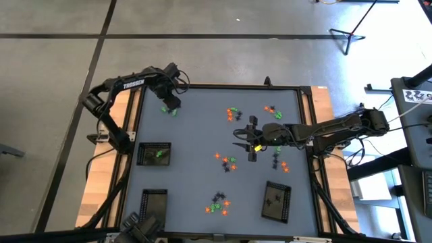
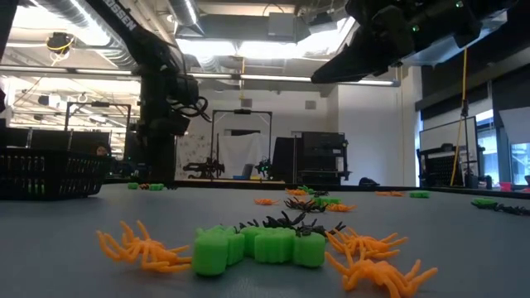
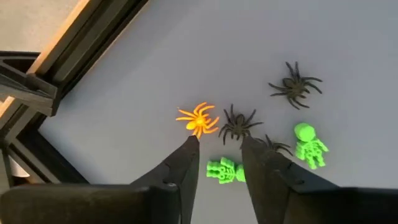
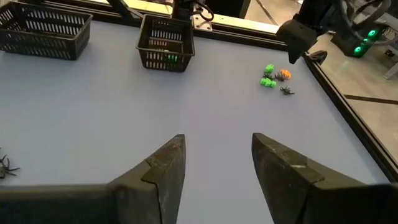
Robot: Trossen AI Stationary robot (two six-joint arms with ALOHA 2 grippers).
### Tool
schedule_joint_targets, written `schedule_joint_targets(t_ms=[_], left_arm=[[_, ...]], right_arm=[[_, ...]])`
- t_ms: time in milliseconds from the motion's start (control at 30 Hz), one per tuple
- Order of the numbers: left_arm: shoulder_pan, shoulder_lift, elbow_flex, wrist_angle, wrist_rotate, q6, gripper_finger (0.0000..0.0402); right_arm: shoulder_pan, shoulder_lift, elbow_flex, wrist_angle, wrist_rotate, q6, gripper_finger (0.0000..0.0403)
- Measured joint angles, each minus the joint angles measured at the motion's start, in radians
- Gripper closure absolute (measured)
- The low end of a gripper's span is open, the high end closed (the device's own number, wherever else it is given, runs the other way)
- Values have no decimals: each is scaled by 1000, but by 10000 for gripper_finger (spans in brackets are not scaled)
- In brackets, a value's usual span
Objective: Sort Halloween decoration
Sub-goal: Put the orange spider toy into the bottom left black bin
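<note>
Nearest the low camera, three bright orange plastic spiders and flank a bright green plastic skeleton figure, with a small black plastic spider just behind it; more trinkets lie in loose clusters farther back across the grey table.

From above, three black rectangular mesh baskets show: one near the left side with green pieces inside, one at the near left corner, and one near the right with something dark in it.

Past the left gripper, its wrist camera counts five trinkets: one orange spider, two black spiders and, and two green skeleton figures and; a further dark leg shows beside one finger. That gripper hangs low over this cluster at the far left corner of the table, fingers parted and grasping nothing, one green skeleton between the tips and the orange spider touching or just off one tip.

Right gripper reaches from the right side toward the table's middle, its fingers spread apart and empty above bare table.
</note>
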Motion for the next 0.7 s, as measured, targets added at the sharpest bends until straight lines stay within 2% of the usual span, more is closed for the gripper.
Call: schedule_joint_targets(t_ms=[400, 700], left_arm=[[47, 170, 0, 15, -29, -8, 281], [58, 187, 2, 26, -25, -7, 282]], right_arm=[[0, 0, 0, -1, -27, 0, 221], [0, -1, 0, 0, -32, 0, 221]])
